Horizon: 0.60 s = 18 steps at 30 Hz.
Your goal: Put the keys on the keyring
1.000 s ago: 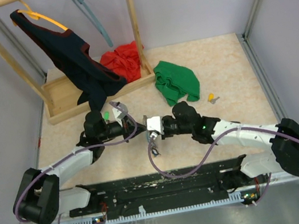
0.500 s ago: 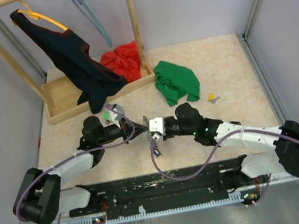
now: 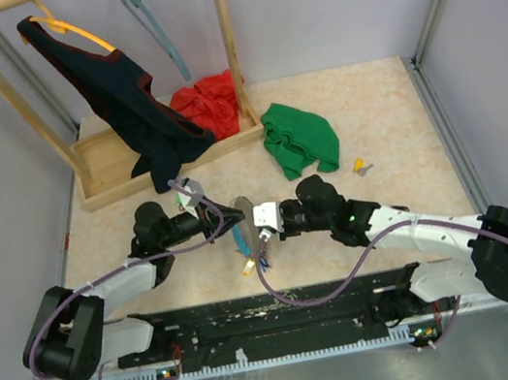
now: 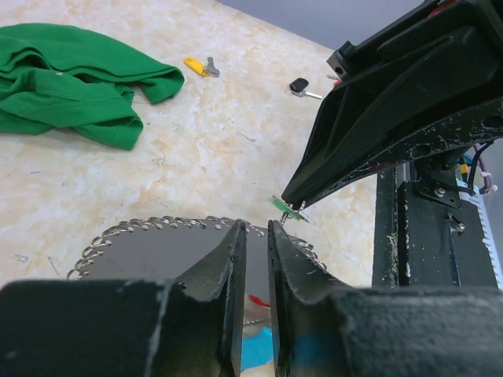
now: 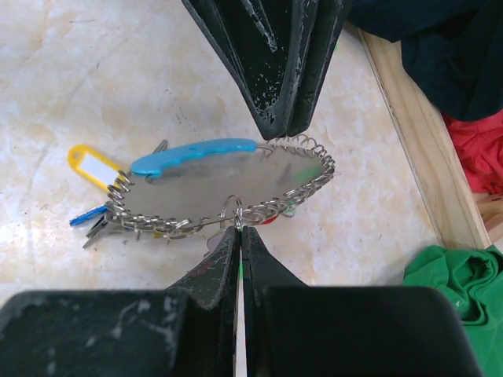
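Note:
The keyring [image 5: 308,174], a big coiled wire ring with a light-blue segment [image 5: 196,153] [image 3: 242,241] and a yellow-tagged key [image 5: 90,166], hangs between my two grippers. My right gripper [image 5: 240,229] is shut on the small split ring of a green-tagged key [image 4: 288,207]; that split ring is looped on the keyring's near edge. My left gripper [image 4: 253,228] sits at the keyring's opposite edge [image 4: 157,227], its jaws a narrow gap apart with nothing clamped. Another yellow-tagged key [image 3: 360,167] lies on the table to the right.
A green cloth [image 3: 299,138] lies behind the grippers. A wooden rack [image 3: 100,183] at back left carries a dark garment [image 3: 119,96], with a red cloth [image 3: 208,95] on its base. A black-headed key [image 4: 301,87] lies near the yellow one.
My left gripper's jaws have parted slightly. The keyring has tipped down, so its blue segment and yellow tag now show below the grippers. The right gripper stays shut.

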Motion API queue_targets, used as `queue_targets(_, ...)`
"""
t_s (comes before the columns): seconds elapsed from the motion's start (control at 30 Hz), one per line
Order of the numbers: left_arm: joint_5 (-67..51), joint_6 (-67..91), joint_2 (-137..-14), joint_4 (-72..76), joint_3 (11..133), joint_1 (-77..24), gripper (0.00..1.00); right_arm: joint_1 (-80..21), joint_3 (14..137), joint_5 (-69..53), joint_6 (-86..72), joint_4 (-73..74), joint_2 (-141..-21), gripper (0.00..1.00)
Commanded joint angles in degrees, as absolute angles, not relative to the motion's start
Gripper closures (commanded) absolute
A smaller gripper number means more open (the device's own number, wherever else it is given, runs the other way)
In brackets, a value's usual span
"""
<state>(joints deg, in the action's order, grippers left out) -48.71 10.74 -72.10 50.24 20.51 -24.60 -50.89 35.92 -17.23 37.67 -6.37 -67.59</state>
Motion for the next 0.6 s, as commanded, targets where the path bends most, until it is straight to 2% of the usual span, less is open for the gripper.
queue_targets(0.0,-51.34,9.79,-71.32,53.60,19.85,-24.19,0.76,-51.42,40.88,-17.58,38.91,-7.69,-65.84,1.00)
queue_targets(0.2,-56.09,6.01,-72.60,53.51,20.40,-24.18,0.69,-51.46,42.16,-18.03,39.82,-5.69,-66.14,1.00)
queue_targets(0.4,-59.68,1.96,-75.29,51.18,22.62,-24.67,0.68,-51.44,43.10,-18.70,40.17,-4.20,-66.09,1.00)
queue_targets(0.43,-59.66,0.77,-75.76,49.09,23.26,-24.87,0.59,-51.42,43.15,-18.89,40.21,-4.14,-66.09,1.00)
queue_targets(0.47,-59.63,-0.75,-76.02,47.40,23.98,-25.21,0.55,-51.44,43.15,-19.09,40.27,-4.07,-66.10,1.00)
queue_targets(0.57,-58.60,-4.63,-76.70,42.90,25.84,-26.23,0.53,-51.42,43.21,-19.27,40.26,-4.00,-66.33,1.00)
